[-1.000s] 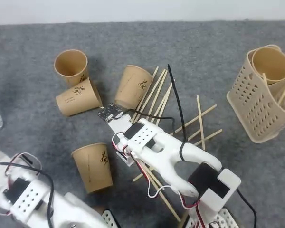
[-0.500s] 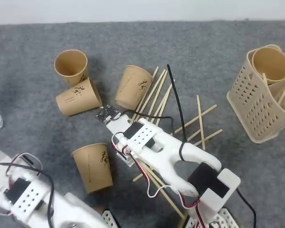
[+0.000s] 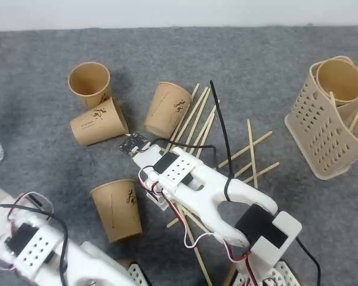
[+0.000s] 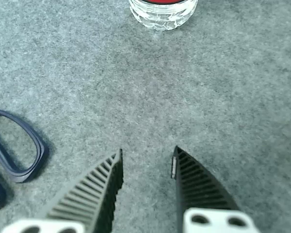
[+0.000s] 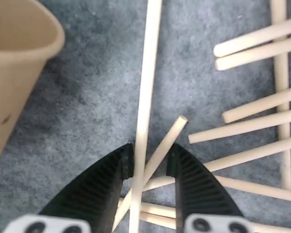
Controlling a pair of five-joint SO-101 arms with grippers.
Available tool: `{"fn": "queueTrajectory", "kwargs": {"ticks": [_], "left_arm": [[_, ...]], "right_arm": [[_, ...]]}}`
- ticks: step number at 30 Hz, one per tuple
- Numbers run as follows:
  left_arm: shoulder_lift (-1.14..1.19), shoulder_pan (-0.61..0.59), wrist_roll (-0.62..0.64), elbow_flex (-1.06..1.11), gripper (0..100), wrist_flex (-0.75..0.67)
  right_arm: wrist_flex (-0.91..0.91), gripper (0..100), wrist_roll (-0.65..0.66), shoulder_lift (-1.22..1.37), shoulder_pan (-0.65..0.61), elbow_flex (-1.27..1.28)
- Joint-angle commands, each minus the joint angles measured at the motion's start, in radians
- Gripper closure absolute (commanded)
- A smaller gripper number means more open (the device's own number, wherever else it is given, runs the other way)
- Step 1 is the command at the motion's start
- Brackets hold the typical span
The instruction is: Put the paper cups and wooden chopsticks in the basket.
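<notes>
Straddling two crossed chopsticks (image 5: 146,97) | right fingers (image 5: 106,187) parted | cup (image 5: 14,63) nearby

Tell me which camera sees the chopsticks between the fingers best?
Right wrist view: two chopsticks cross between the fingers of the right gripper. In the high view the arm hides that spot; the pile spreads around it.

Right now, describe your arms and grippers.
The right arm and left arm are white with perforated plates. Red and white wires trail them; a black cable crosses the right arm. The left gripper and right gripper have black ribbed, pointed fingers.
</notes>
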Motion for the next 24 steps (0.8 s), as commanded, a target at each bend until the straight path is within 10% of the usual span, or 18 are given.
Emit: {"fn": "queueTrajectory", "kwargs": {"ticks": [1, 14, 24], "left_arm": [[-0.018, 0.008, 0.015, -0.008, 83, -0.021], [-0.018, 0.008, 0.015, -0.008, 83, -0.021], [-0.018, 0.009, 0.015, -0.008, 83, -0.021]], "right_arm": [[0.007, 87.0, 0.014, -0.005, -0.001, -0.043], [0.019, 99.2, 0.018, -0.008, 0.039, -0.075], [0.354, 99.2, 0.164, -0.26, 0.255, -0.446]]}}
